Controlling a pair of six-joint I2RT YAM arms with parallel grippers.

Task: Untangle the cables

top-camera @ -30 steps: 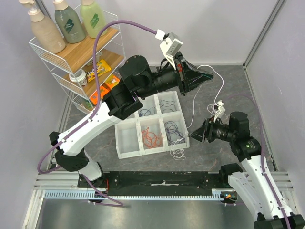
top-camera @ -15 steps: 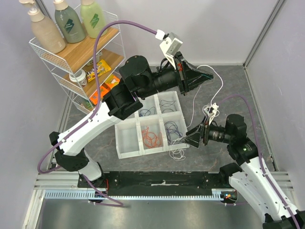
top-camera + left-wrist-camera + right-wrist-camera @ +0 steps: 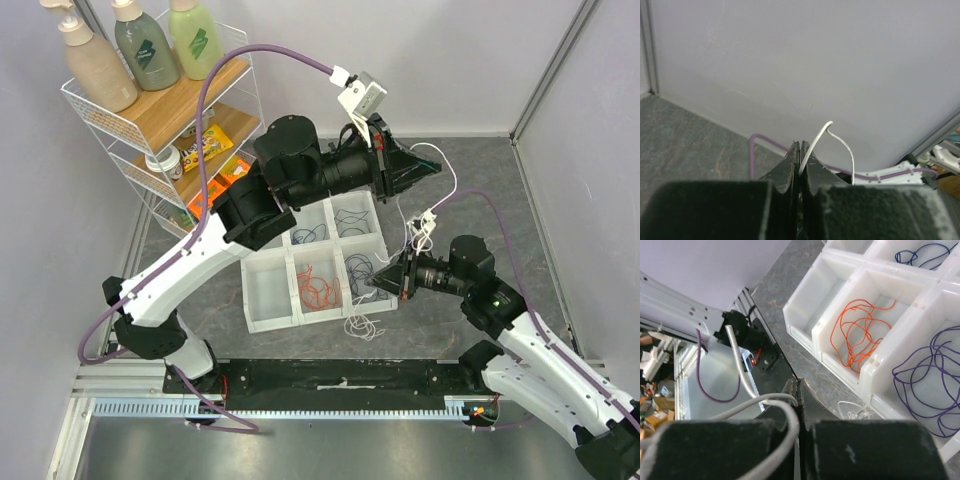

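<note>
A white cable (image 3: 455,178) stretches between two robot arms above a grey counter (image 3: 500,160). Its upper end is pinched in the left claw (image 3: 800,145), whose jaws are clenched on the strand, which arches up and away from the tips near the back wall. From there the cable swings out to the right, then drops toward the right claw (image 3: 797,385). The rest of it lies in a loose bunch of white loops (image 3: 365,325) on the counter, just beside the near wall of a white tray (image 3: 300,322). The right claw is also clenched, jaws pressed together well above the tray's near right corner. A white strand lies against its fingers, but the pictures do not show whether it is actually gripped.

Other cables sit sorted in the six-compartment tray. An orange cable (image 3: 860,337) is coiled in the near middle compartment. Blue-purple cables (image 3: 930,390) fill the near right compartment, and more blue-purple loops lie in the far middle and far right ones. The near left compartment holds nothing visible.

A wire rack (image 3: 150,120) carrying three pump bottles (image 3: 145,45) stands at the far left of the counter, close beside the tray.
</note>
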